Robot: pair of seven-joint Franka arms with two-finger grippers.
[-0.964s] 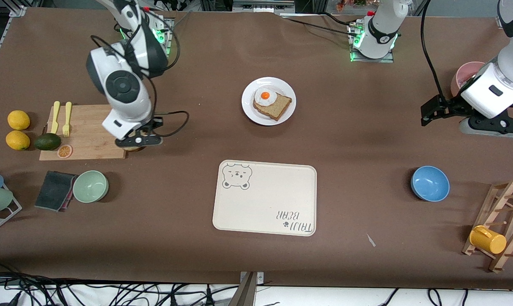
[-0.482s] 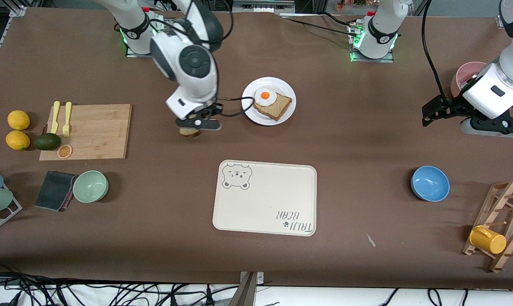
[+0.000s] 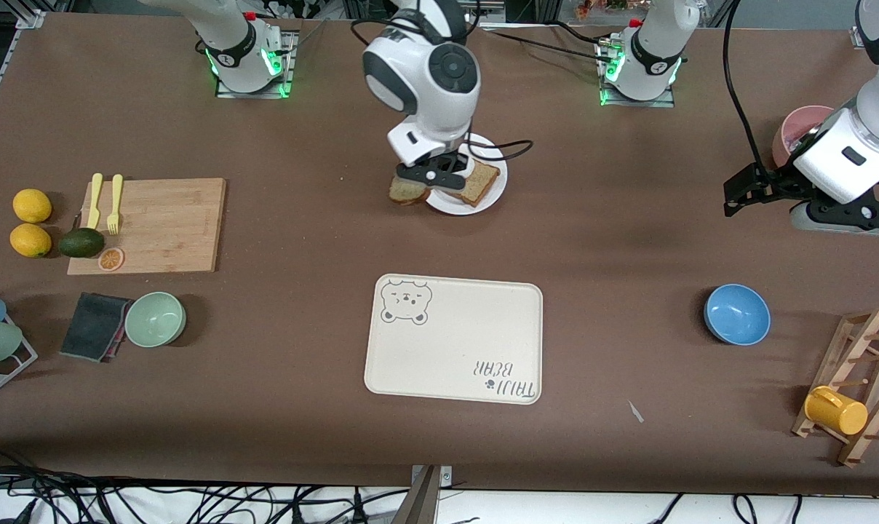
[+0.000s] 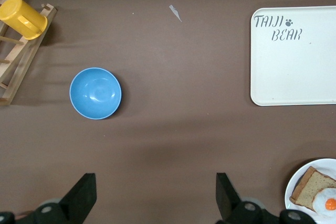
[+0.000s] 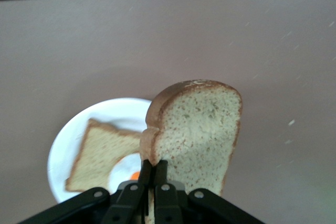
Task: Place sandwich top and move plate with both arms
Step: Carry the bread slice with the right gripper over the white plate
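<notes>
My right gripper (image 3: 431,178) is shut on the sandwich top (image 5: 197,129), a tan speckled bread slice with a brown crust, and holds it in the air over the edge of the white plate (image 3: 483,204). The slice (image 3: 408,192) sticks out past the plate's rim toward the right arm's end. On the plate (image 5: 68,145) lie a darker bread slice (image 5: 100,156) and a fried egg (image 5: 131,170), partly hidden by the gripper. My left gripper (image 4: 153,195) is open and empty, up over bare table at the left arm's end; it also shows in the front view (image 3: 738,193).
A cream bear-print tray (image 3: 454,338) lies nearer the front camera than the plate. A blue bowl (image 3: 736,314) and a mug rack with a yellow mug (image 3: 836,410) are toward the left arm's end. A cutting board (image 3: 152,225), green bowl (image 3: 155,319), lemons and avocado are toward the right arm's end.
My right gripper has carried the bread slice from the cutting board's edge across the table to over the plate. The left arm has not moved.
</notes>
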